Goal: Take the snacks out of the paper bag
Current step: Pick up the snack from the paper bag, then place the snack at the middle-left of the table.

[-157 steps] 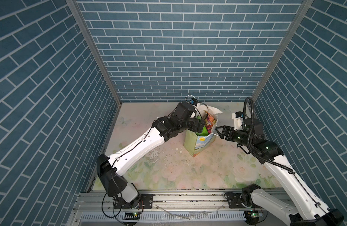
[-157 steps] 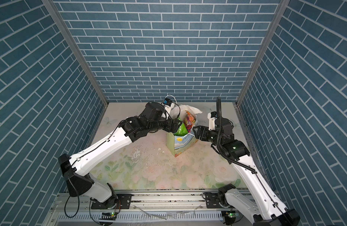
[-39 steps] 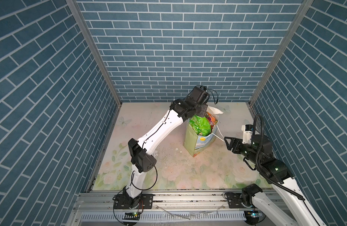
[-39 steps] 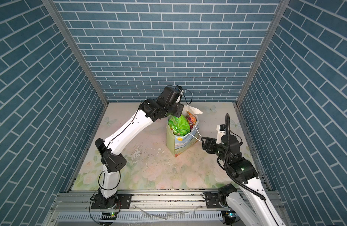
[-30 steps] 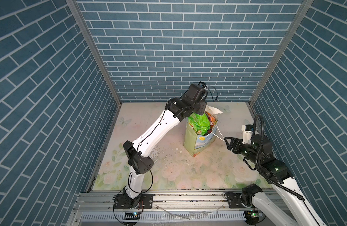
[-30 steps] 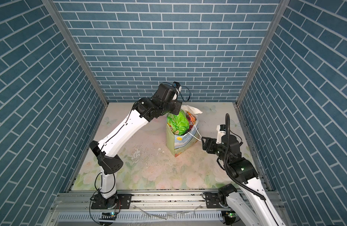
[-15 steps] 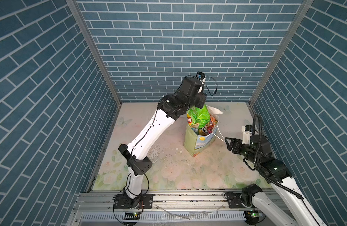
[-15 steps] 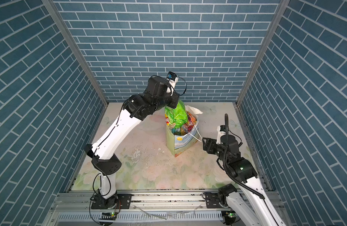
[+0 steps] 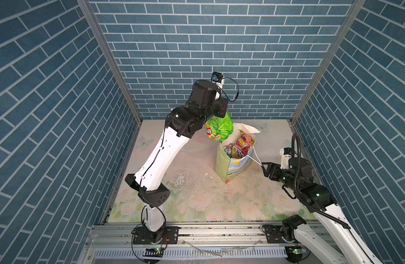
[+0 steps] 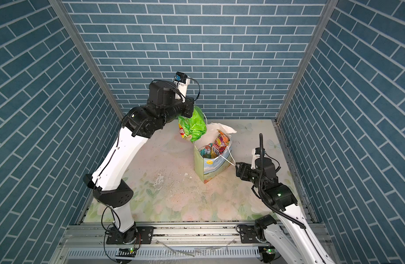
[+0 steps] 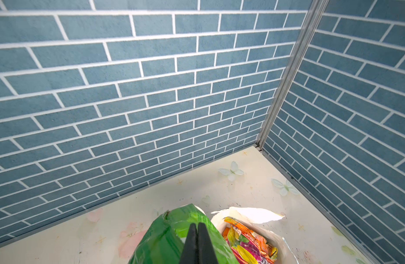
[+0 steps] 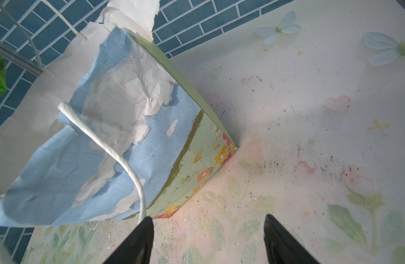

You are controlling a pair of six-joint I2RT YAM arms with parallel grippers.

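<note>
My left gripper point(image 11: 197, 228): jaws clamped on top of green chip bag point(image 9: 219, 129), long axis vertical, hanging above rear-left rim of paper bag point(image 9: 222, 166) (clearance uncertain). Other snacks point(image 9: 239, 146) inside paper bag. My right gripper point(image 12: 208, 218): jaws apart, beside paper bag front, cord handle point(image 12: 110, 148) against one finger. Set-down likely left of paper bag; left arm nearer.

Lay's logo on green chip bag point(image 9: 220, 126); "FOX'S" on candy packet point(image 9: 239, 149) inside paper bag point(image 9: 222, 165).
</note>
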